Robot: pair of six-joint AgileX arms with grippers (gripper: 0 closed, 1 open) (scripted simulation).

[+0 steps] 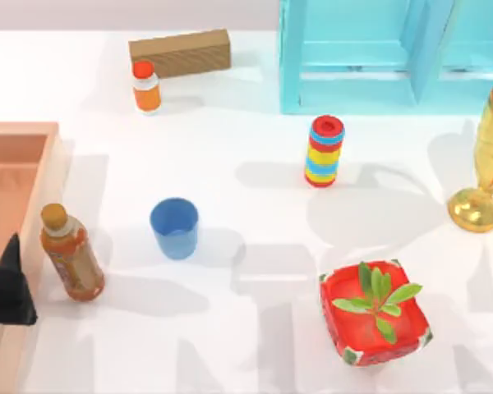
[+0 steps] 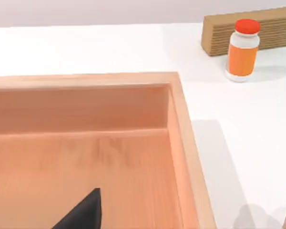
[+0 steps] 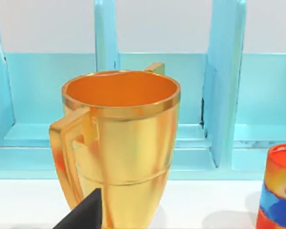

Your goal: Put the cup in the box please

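My left gripper (image 1: 8,287): over the box's (image 1: 20,135) right side, far left, grip unclear | cup (image 1: 174,227): upright mid-table, well right of it.

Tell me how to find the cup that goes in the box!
Start at the big salmon-orange box on the table's left edge. Beside its right wall stands a brown bottle with a yellow cap; the cup is just right of that. It is plain blue, open-topped, with no handles, unlike the gold goblet far right.
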